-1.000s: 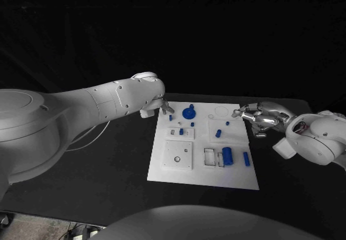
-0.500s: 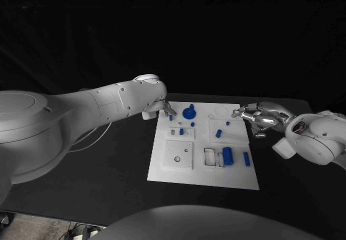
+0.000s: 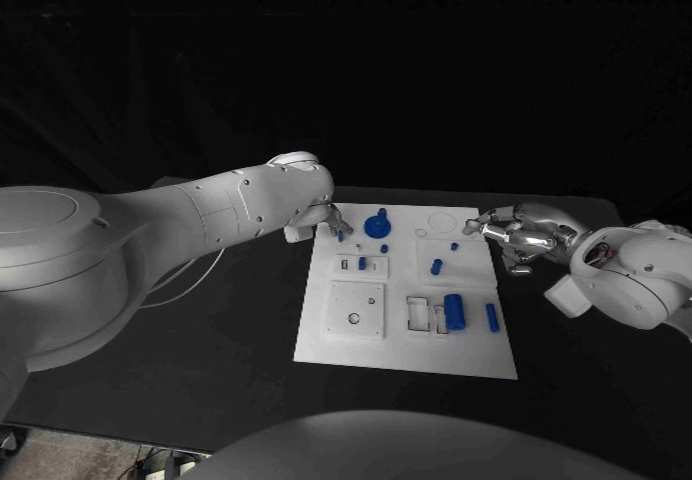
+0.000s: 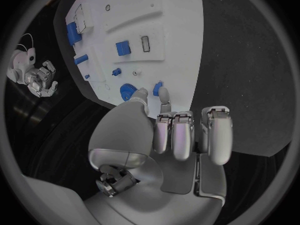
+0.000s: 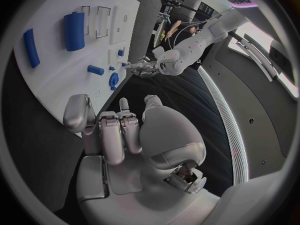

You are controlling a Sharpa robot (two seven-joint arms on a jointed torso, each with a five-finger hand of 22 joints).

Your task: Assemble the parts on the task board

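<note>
The white task board point(image 3: 401, 330) lies mid-table with blue parts on it: a round toothed piece point(image 3: 378, 225), several small pegs, a thick cylinder point(image 3: 456, 311) and a bar point(image 3: 493, 318). My left hand point(image 3: 329, 217) hovers at the board's far-left corner. Its thumb and one fingertip point(image 4: 164, 93) are stretched out and apart, just short of a small blue peg point(image 4: 157, 86) point(image 3: 342, 237); the other fingers are curled. My right hand point(image 3: 512, 236) hangs by the board's far-right edge, fingers curled point(image 5: 119, 130), holding nothing.
White raised blocks with slots and holes point(image 3: 356, 310) sit on the near half of the board. Black table point(image 3: 216, 340) spreads on both sides. My bulky left arm point(image 3: 173, 225) reaches over the table's left part.
My left hand has edged a little in from the board's far-left corner, nearer the small peg. The right hand and the parts have stayed put.
</note>
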